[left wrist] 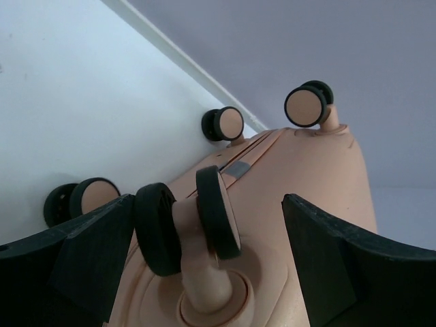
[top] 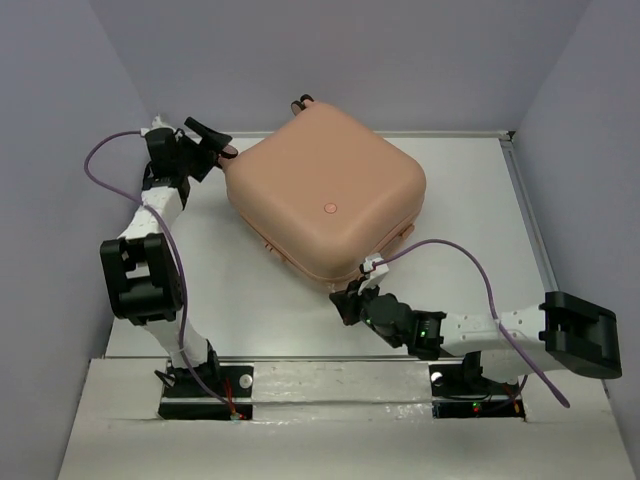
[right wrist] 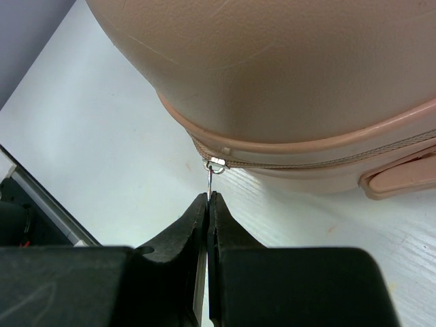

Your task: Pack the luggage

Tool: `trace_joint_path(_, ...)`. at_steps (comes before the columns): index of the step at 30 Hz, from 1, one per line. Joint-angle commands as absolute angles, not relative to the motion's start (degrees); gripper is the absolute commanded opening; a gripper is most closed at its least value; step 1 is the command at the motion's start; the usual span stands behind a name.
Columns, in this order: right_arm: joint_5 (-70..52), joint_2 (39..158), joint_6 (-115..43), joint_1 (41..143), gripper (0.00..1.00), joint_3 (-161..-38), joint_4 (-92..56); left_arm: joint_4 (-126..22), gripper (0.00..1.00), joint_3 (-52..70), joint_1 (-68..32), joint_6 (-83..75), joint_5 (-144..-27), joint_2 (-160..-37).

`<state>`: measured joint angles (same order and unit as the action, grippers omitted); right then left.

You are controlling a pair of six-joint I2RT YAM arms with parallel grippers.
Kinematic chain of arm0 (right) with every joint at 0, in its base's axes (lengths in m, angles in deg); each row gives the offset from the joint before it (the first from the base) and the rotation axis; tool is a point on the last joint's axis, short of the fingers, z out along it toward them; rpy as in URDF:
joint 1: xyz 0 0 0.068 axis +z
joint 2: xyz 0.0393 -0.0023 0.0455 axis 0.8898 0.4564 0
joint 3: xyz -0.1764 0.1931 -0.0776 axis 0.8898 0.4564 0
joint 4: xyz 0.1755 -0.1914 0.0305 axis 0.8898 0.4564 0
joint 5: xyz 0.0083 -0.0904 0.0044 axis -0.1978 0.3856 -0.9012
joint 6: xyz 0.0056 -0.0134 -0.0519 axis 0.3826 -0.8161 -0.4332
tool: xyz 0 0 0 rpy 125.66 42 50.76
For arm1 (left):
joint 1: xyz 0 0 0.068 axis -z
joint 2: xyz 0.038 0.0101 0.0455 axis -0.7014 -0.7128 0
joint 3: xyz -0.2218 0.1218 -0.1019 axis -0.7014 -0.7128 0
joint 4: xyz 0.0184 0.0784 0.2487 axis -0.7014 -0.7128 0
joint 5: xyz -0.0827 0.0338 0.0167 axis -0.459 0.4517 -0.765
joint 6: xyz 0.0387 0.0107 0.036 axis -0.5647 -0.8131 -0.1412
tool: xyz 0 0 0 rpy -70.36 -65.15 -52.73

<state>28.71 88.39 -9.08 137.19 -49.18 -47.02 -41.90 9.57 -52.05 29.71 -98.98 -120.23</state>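
luggage: closed, lying flat on worktop, centre toward 12 o'clock | zipper pull: at luggage's 6 o'clock edge, pinched in right gripper, jaws pressed together on it | left gripper: at luggage's 10 o'clock corner, jaws spread wide either side of a caster wheel, not clamped

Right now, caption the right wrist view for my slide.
Right gripper shut on the zipper pull at a corner of the luggage.
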Motion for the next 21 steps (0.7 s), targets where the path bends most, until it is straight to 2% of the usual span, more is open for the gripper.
trace_joint_path(1,22.86,88.73,-8.75,139.66,0.07,-49.42,-48.74,-32.23,0.99,12.41,-51.83,36.63,-104.66,-123.95)
trace_joint_path(7,23.39,89.35,-8.93,139.13,0.07,-49.59,-48.39,-28.02,0.99,12.50,-50.87,40.06,-105.98,-126.77)
trace_joint_path(10,23.13,89.61,-9.02,138.53,0.07,-50.03,-48.39,-23.29,0.94,11.01,-50.08,42.69,-106.68,-127.04)
trace_joint_path(11,23.04,89.70,-9.02,138.52,0.07,-50.12,-48.22,-21.61,0.89,10.31,-49.99,43.66,-106.77,-127.12)
trace_joint_path(12,23.04,89.79,-9.28,138.52,0.07,-50.21,-48.21,-19.76,0.78,8.73,-49.99,45.76,-106.69,-126.86)
trace_joint_path(15,22.43,89.79,-9.37,137.99,0.07,-51.00,-47.51,-14.92,0.58,6.79,-50.16,47.71,-106.77,-126.69)
trace_joint_path(16,22.16,89.79,-9.46,137.30,0.07,-51.17,-47.42,-14.13,0.45,6.52,-50.16,48.50,-106.77,-126.60)
trace_joint_path(17,21.81,89.70,-9.54,136.68,0.07,-51.35,-47.25,-12.99,0.38,6.17,-50.08,48.76,-106.77,-126.60)
trace_joint_path(18,21.55,89.52,-9.46,135.72,0.07,-51.44,-47.16,-12.63,0.19,6.08,-50.16,48.77,-107.03,-126.42)
trace_joint_path(19,21.11,89.18,-9.46,135.71,0.07,-51.52,-47.16,-12.36,0.19,5.91,-50.25,48.77,-107.04,-126.42)
trace_joint_path(20,19.97,89.00,-9.54,134.31,0.07,-51.79,-47.07,-11.92,0.06,5.38,-50.25,48.51,-107.30,-125.90)
trace_joint_path(21,19.53,88.73,-9.72,133.60,0.07,-51.96,-46.90,-11.66,0.06,4.77,-50.43,48.24,-107.21,-125.37)
